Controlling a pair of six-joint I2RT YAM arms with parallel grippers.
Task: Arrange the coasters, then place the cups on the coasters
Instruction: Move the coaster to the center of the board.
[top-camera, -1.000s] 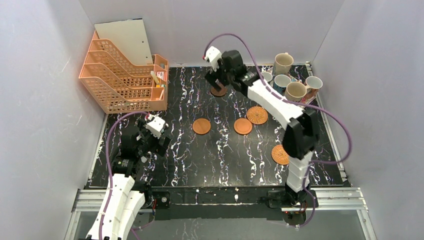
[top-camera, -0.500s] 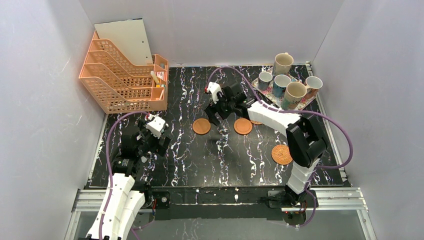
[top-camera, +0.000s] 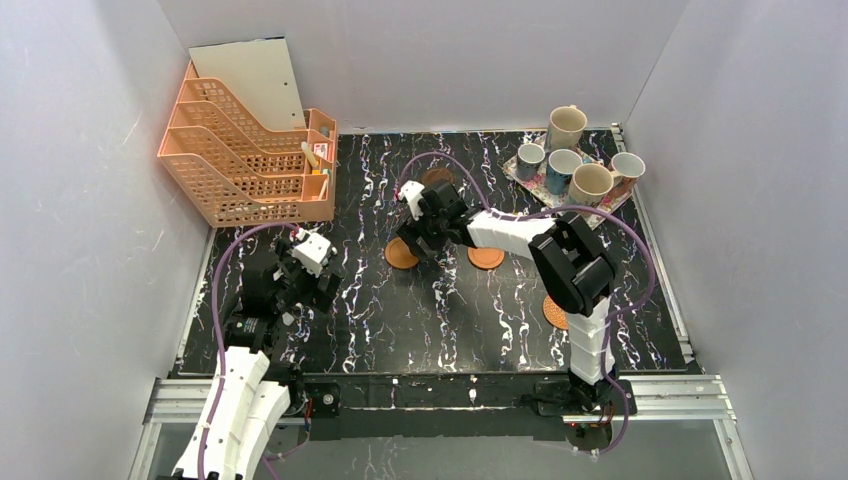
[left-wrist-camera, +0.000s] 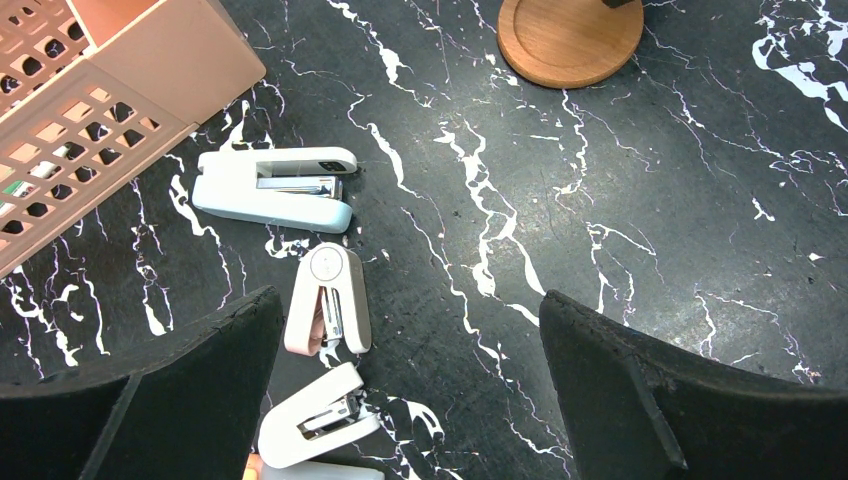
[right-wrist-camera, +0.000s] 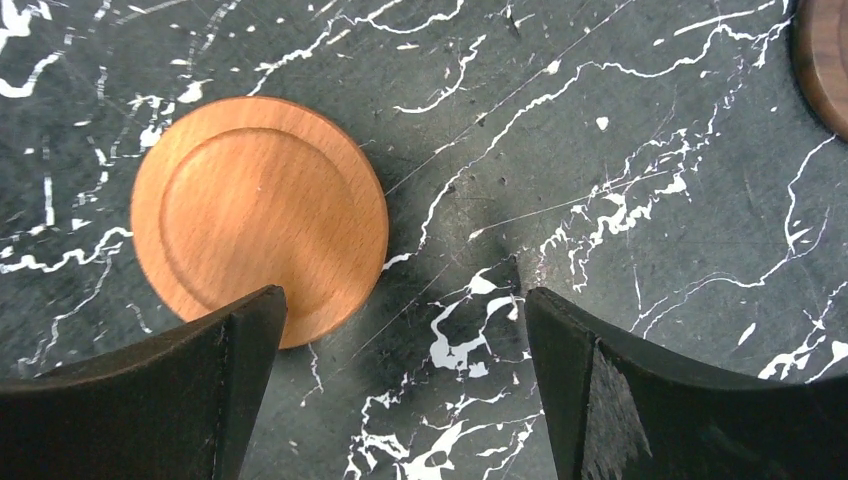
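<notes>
My right gripper (right-wrist-camera: 405, 400) hangs open and empty low over the black marble table. Its left finger (right-wrist-camera: 200, 390) overlaps the near edge of a mid-brown wood coaster (right-wrist-camera: 258, 220) (top-camera: 398, 257). A second mid-brown coaster (top-camera: 486, 258) lies to the right, and the dark brown one (top-camera: 437, 177) farther back. One wicker coaster (top-camera: 553, 312) peeks out beside the right arm. Several cups, among them a large beige cup (top-camera: 566, 126), stand on the floral tray (top-camera: 606, 205) at the back right. My left gripper (left-wrist-camera: 410, 390) stands open and empty at the near left.
An orange mesh file rack (top-camera: 245, 160) fills the back left corner. Three small staplers (left-wrist-camera: 275, 187) (left-wrist-camera: 328, 298) (left-wrist-camera: 312, 428) lie on the table beneath my left gripper. White walls close in the table on three sides.
My right arm has swung from over the dark brown coaster at the back toward the near left, down to the left mid-brown coaster. The left arm has not moved.
</notes>
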